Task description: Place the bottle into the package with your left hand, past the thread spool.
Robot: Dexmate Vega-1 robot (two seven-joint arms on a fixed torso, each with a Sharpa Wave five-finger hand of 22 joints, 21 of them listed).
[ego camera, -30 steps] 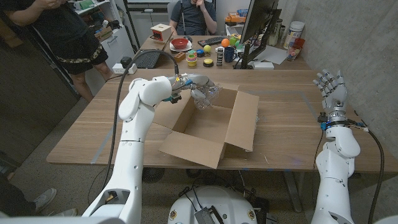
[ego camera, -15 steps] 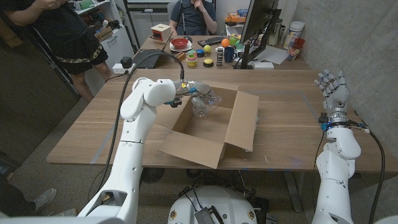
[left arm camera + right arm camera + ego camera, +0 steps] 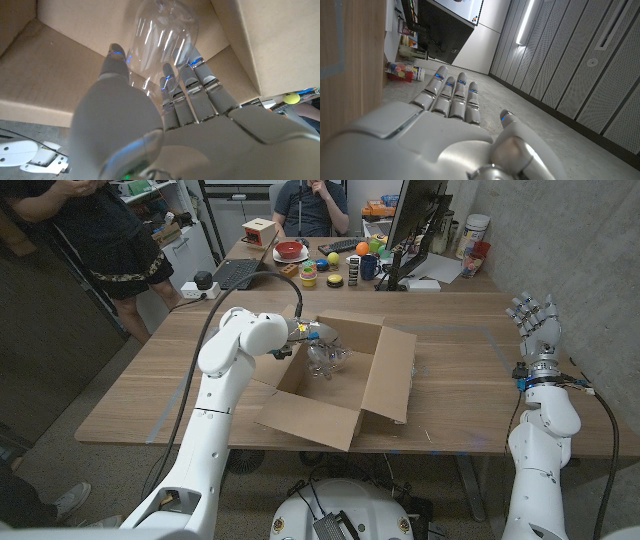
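Note:
An open cardboard box stands on the middle of the wooden table, its flaps spread outward. My left hand reaches in over the box's far left rim and holds a clear plastic bottle, which hangs inside the box. In the left wrist view my left hand has its fingers wrapped on the bottle, with the brown box wall close around it. My right hand is raised upright at the table's right edge, fingers apart and empty; the right wrist view shows this hand the same way.
A second table behind carries a keyboard, a red bowl, a monitor and several small items. A power strip sits at the far left. Two people are behind the tables.
My left hand has lowered the bottle from above the box's far rim down into the box, a little toward me. The right hand has stayed still.

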